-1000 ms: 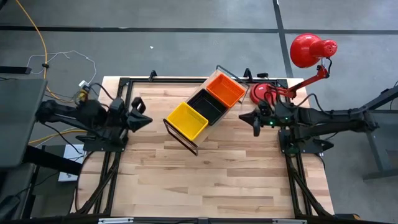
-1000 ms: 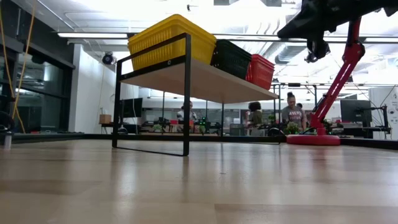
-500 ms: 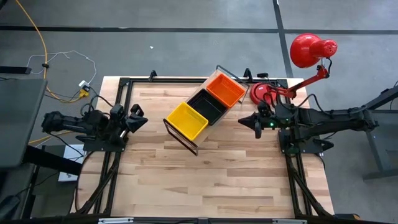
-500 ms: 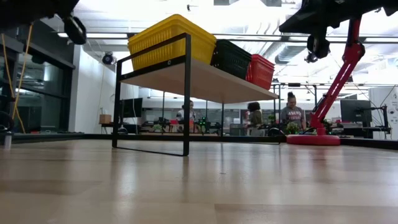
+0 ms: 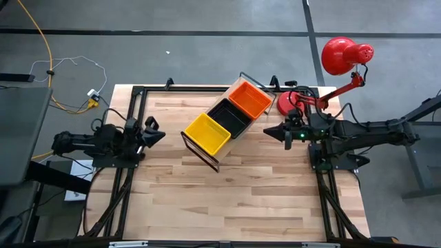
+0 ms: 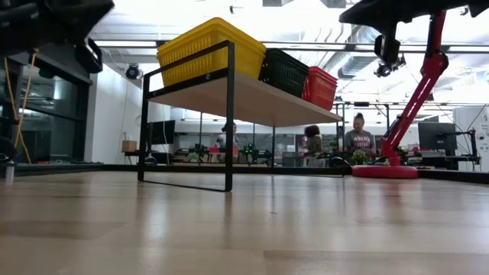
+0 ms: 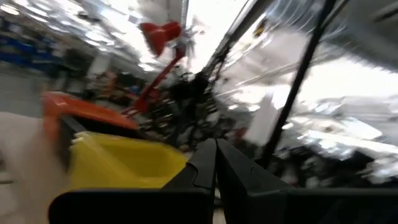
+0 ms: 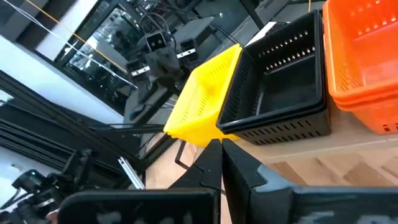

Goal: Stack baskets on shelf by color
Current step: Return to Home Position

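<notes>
High view puts the three colours side by side on a slant between the centre of the surface point(image 5: 241, 200) and 1 o'clock: yellow basket point(image 5: 207, 133) at the 7 o'clock end, black basket point(image 5: 231, 116) in the middle, orange basket point(image 5: 250, 98) at the 1 o'clock end. Low view shows them standing on the shelf point(image 6: 260, 103), mesh walls upright, open tops up, none overhanging badly. In the right wrist view the orange one shows a second rim under the first, so take it for a nested pair. No basket lies loose on the surface, so your job is likely just to bring both arms home cleanly. Your left arm point(image 5: 103, 141) sits at 9 o'clock, well apart from the shelf, left jaws pressed together and empty. Your right arm point(image 5: 358, 131) reaches in from 3 o'clock, right jaws also pressed together, near the orange end and the red lamp base point(image 5: 289, 102). Draw it straight back toward 3 o'clock without swinging, or it may clip frame or lamp.
</notes>
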Action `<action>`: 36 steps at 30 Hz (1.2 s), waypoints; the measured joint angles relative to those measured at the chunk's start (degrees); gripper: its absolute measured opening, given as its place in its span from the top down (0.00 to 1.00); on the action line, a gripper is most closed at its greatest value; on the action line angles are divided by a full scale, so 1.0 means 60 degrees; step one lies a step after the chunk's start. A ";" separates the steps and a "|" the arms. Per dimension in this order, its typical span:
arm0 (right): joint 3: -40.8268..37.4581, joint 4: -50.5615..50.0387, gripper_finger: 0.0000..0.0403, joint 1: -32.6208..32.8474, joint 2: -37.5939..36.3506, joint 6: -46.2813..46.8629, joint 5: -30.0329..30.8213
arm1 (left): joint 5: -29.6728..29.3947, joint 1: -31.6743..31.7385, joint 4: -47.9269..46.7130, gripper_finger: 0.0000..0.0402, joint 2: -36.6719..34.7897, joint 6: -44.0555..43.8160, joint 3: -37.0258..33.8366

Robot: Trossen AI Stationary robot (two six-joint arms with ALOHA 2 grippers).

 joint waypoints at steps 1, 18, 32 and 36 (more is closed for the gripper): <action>0.0000 -0.0039 1.00 0.0000 -0.0016 0.0022 0.0000 | -0.0169 0.0009 -0.0196 1.00 0.0001 0.0241 0.0001; -0.0178 -0.1198 1.00 0.0338 -0.1710 -0.1963 -0.1173 | -0.0377 0.0009 -0.3088 1.00 0.0007 0.1107 0.0001; -0.3250 -0.0127 1.00 0.0561 -0.6072 -0.1994 -0.1112 | -0.0413 0.0005 -0.3074 1.00 0.0002 0.1107 0.0001; -0.3734 0.0268 1.00 0.0561 -0.6729 -0.2275 -0.0591 | -0.0406 -0.0002 -0.3074 1.00 0.0000 0.1107 0.0001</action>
